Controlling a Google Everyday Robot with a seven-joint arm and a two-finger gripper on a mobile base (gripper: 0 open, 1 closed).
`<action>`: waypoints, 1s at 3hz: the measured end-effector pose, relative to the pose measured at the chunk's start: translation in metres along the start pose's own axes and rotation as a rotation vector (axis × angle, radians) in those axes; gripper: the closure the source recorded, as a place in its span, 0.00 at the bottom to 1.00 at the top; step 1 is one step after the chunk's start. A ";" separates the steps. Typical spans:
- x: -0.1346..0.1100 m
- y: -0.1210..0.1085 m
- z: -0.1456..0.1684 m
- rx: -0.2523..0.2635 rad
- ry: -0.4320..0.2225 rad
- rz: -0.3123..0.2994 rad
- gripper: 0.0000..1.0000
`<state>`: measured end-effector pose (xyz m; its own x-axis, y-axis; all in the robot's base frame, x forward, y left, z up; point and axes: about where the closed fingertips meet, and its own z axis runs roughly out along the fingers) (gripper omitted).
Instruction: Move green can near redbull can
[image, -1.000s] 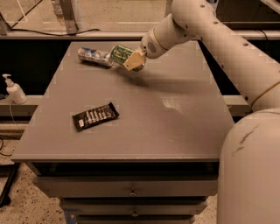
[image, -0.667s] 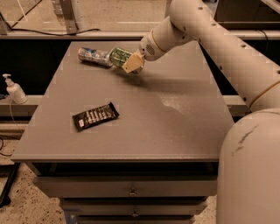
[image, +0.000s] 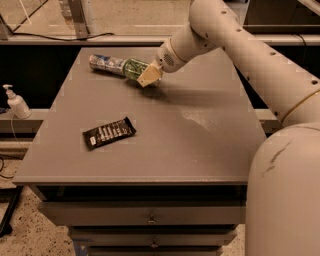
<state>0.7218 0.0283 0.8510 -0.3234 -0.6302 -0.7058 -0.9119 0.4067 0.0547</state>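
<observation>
At the far left, off the table (image: 200, 150), we note a white pump bottle (image: 16, 102); it plays no part in the task. On the table's left half, toward the front, lies a dark wrapped bar (image: 109, 132), well apart from both cans.

At the back left of the table the redbull can (image: 106, 63) lies on its side, long axis running left to right and dipping slightly toward the right. Just to its right lies the green can (image: 132, 68), also on its side and nearly in line with it; the two ends sit together or very close, and we cannot tell whether they touch.

The gripper (image: 149, 76) is at the green can's right end and covers it from above; the can therefore extends leftward from the gripper, along its own axis, toward the redbull can. We cannot tell whether the gripper is clamped on the can or merely resting against it.

Further right, the arm (image: 240, 45) reaches in from the right rear.

In our judgement the placement is essentially met; the remaining move would be a clean withdrawal rightward, away from both cans; the risk is that either can rolls.
</observation>
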 end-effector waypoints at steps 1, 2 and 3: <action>0.001 0.002 0.003 -0.008 0.005 -0.003 0.36; 0.003 0.005 0.006 -0.017 0.007 -0.005 0.13; 0.003 0.008 0.007 -0.024 0.009 -0.008 0.00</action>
<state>0.7152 0.0344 0.8442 -0.3187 -0.6393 -0.6998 -0.9201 0.3859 0.0665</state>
